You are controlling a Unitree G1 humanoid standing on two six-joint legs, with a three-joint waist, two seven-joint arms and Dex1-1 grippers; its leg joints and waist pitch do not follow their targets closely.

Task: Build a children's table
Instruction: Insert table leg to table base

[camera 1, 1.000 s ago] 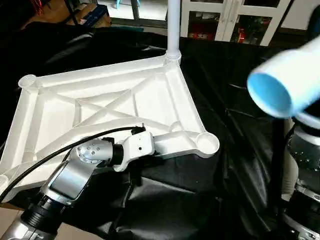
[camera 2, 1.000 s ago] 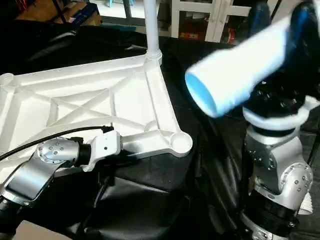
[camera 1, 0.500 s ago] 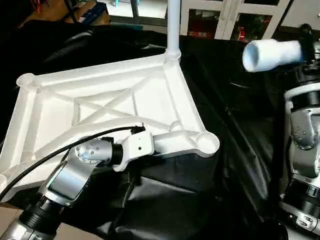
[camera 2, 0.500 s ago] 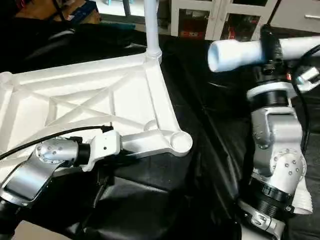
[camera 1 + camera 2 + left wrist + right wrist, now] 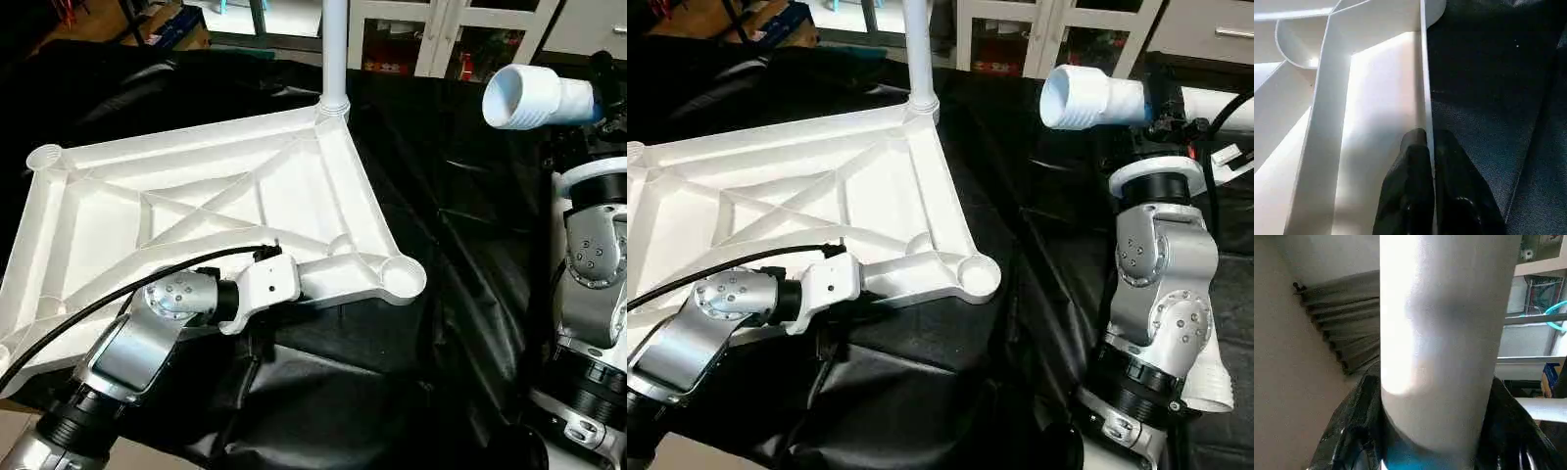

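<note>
With one leg seated and three sockets bare, notes:
Tabletop: white plastic rectangular tabletop [image 5: 225,206] lies ribbed underside up on black-draped work table [image 5: 431,196].
Left gripper [image 5: 1426,142]: black fingers [image 5: 1410,161] pinched narrow on the tabletop's thin edge wall, just short of the near round corner socket [image 5: 402,277].
Right gripper [image 5: 1440,431]: closed round a long white cylindrical tube leg [image 5: 1092,98], held roughly level, off to that hand's inner side, ribbed open end toward the tabletop, well apart from it.
Seated leg: white upright tube leg [image 5: 334,49] stands in the far corner socket.
Sockets: near one empty; left far socket [image 5: 46,157] empty.
Risk: leg not tipped upright, so it could jam at the rim; a push could slide the top if the thin-wall pinch slips.
</note>
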